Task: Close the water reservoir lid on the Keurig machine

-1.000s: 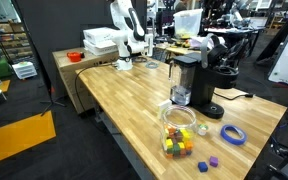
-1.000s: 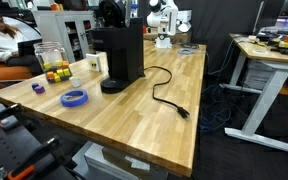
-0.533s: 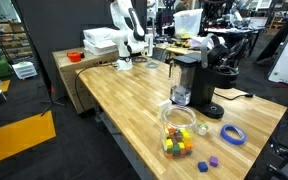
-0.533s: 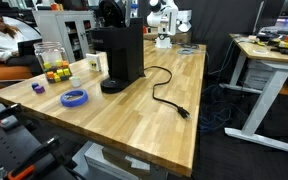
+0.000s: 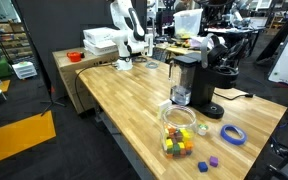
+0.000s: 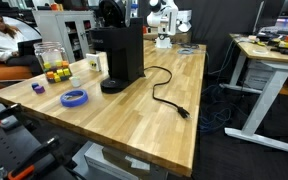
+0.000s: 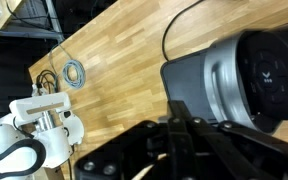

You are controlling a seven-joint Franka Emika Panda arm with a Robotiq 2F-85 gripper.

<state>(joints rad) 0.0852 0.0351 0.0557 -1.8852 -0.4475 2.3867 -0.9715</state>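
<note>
The black Keurig machine [image 5: 194,82] stands on the wooden table near its right end in the first exterior view [image 6: 119,55]. Its smoky-clear tank column [image 5: 181,92] carries the flat black water reservoir lid [image 5: 184,59], which looks level on top of the tank. My gripper [image 5: 221,62] hangs at the machine's reservoir side, just above it. In the wrist view the gripper [image 7: 181,132] is shut with nothing between its fingers. The rounded grey-topped brew head [image 7: 256,80] sits right in front of it. I can make out the lid in the wrist view.
A clear jar of coloured blocks [image 5: 181,130] and a blue tape roll [image 5: 233,134] lie near the machine. The black power cord [image 6: 164,95] snakes across the table. A white robot [image 5: 127,30] stands at the table's far end. A person [image 6: 4,40] sits beyond the table.
</note>
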